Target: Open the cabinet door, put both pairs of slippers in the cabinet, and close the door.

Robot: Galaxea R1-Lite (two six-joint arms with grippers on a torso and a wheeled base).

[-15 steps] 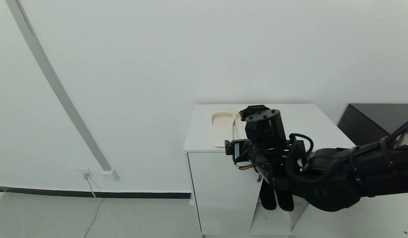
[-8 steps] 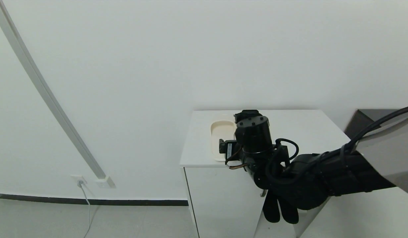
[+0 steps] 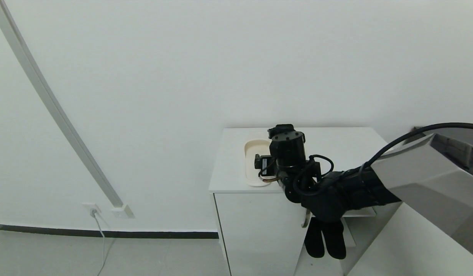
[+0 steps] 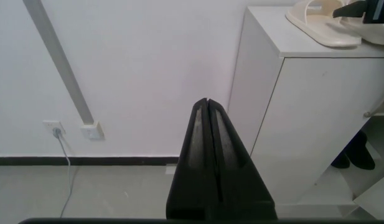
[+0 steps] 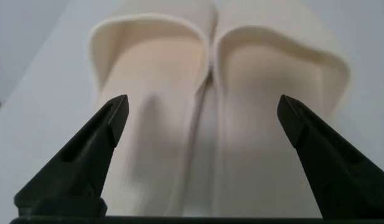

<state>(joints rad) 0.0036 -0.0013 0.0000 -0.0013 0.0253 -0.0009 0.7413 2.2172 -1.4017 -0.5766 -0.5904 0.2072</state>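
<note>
White cabinet top (image 3: 345, 153), white wall (image 3: 183, 76) behind; cream slippers (image 5: 151, 74) between spread right claw (image 5: 202, 107); left claw (image 4: 207, 107) clenched.

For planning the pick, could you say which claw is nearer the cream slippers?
Right. Right claw open over the cream slippers; left claw apart, beside the cabinet.

No words or numbers can be read here. There is a little white sticker (image 3: 264, 165) on the right arm, close to the wrist. Its print is too small to read.
</note>
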